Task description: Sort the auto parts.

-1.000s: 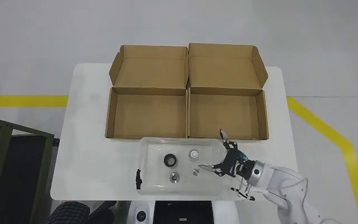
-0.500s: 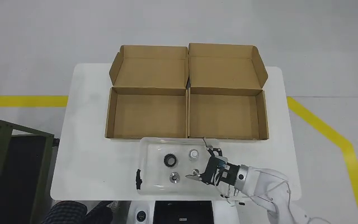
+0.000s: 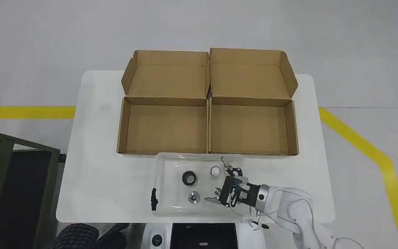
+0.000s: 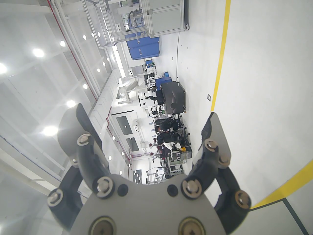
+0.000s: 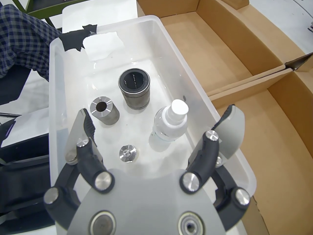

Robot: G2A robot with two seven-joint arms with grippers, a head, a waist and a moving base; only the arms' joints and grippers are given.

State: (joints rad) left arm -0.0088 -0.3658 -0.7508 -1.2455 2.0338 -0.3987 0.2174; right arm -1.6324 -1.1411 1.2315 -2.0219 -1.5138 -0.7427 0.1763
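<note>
Your right claw (image 5: pixel 159 112) hangs jaws wide apart above the clear plastic bin (image 5: pixel 127 21), where linear bearing (image 5: pixel 134 89), steel sleeve (image 5: pixel 104 110), small metal plug (image 5: pixel 128 153) and little bottle (image 5: pixel 171 123) stand upright, likely for straddling one from above

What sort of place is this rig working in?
Probably a factory or industrial lab floor: a yellow floor line, an aluminium-framed machine enclosure behind, and a clear bin of metal parts beside cardboard boxes.
</note>
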